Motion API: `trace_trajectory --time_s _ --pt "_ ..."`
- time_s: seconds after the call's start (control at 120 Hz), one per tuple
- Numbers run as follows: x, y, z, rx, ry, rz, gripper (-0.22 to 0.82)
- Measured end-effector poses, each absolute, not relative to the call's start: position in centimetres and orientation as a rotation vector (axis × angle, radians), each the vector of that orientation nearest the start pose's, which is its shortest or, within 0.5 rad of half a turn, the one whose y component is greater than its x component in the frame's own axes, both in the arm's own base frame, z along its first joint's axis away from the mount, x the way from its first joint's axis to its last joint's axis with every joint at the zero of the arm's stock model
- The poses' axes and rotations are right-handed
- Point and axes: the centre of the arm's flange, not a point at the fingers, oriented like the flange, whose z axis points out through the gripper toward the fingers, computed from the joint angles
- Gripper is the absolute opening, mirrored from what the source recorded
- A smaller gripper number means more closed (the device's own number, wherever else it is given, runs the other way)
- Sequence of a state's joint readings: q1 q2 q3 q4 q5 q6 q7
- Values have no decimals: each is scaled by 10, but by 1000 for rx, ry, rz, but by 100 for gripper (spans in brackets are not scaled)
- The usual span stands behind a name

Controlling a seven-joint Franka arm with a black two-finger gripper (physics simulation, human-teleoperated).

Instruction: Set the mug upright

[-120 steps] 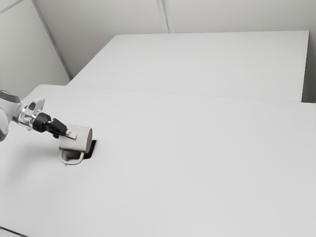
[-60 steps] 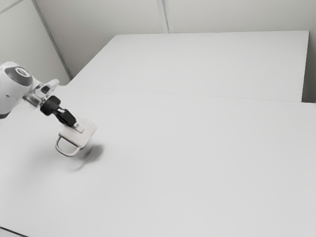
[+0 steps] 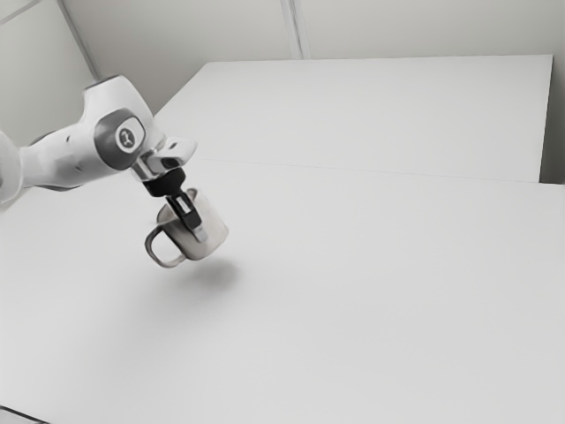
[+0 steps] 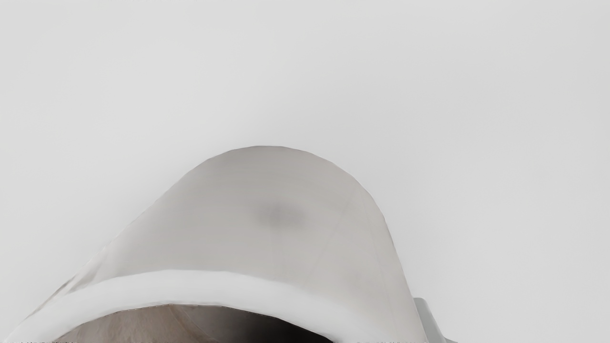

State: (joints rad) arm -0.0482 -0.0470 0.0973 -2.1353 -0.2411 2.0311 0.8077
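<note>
Between the fingertips of the black 2-finger gripper (image 3: 200,235), pinched at its walls, hangs the beige-grey, smooth cylindrical mug (image 3: 214,231), tilted, mouth up toward the palm. Its looped handle (image 3: 150,247) juts beside the gripper, toward the exterior view's left; below, a soft shadow (image 3: 214,273) falls on the white, flat table (image 3: 353,309). Best to keep the grip firm, level the base while clear, lower until the whole base bears, then release evenly.
</note>
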Motion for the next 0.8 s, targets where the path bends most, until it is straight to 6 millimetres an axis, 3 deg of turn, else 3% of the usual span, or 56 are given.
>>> trace_trajectory --time_s 0.067,0.225,0.425,0.8 --pt "519 8 420 -3160 1025 -58 -18" --pt "510 40 407 -3153 808 -57 -18" --pt "505 16 388 -3108 764 -66 -18" --pt "503 16 358 -3123 613 -3 -18"
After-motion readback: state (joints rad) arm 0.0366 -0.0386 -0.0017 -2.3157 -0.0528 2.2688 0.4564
